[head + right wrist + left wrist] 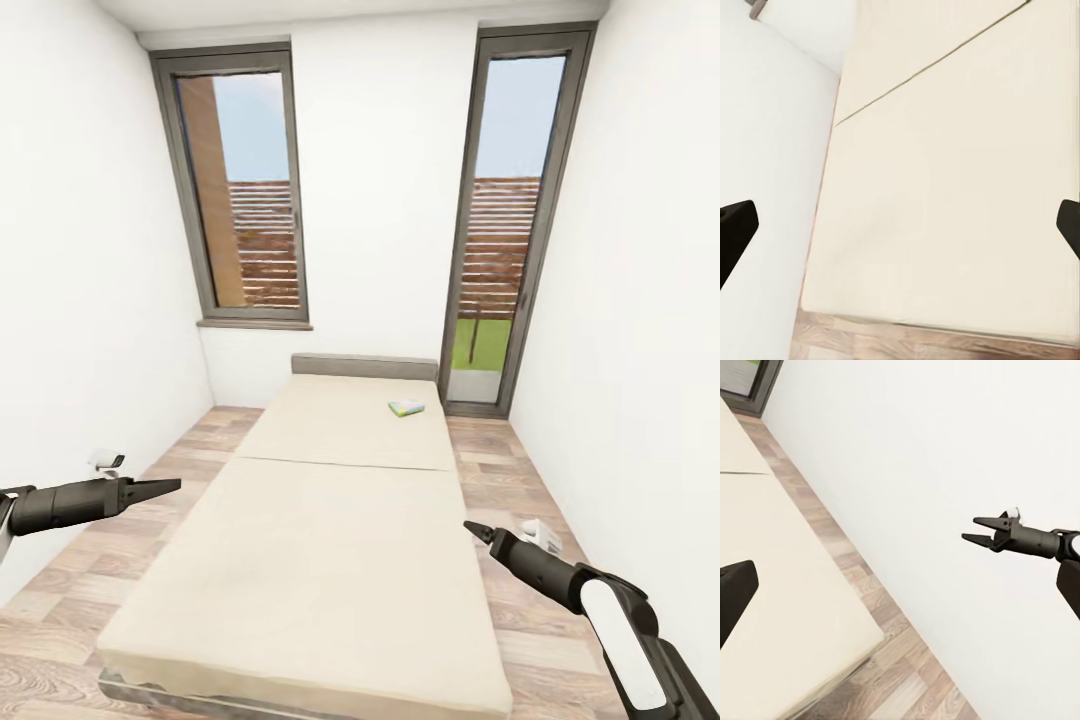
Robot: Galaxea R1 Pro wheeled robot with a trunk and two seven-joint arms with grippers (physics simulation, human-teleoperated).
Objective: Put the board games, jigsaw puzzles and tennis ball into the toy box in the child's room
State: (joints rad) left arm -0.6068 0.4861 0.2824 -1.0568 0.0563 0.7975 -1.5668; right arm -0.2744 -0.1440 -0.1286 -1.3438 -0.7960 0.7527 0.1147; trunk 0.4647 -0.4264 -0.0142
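Robot stands at the foot of the bed (pixel 330 520). One small blue-green board game (pixel 406 407) lies near the headboard (pixel 364 366), well apart from both arms. Left gripper (pixel 168 487) and right gripper (pixel 971 529) are wide open, empty. Risk: the game sits far across the mattress; overreaching from here could fail.
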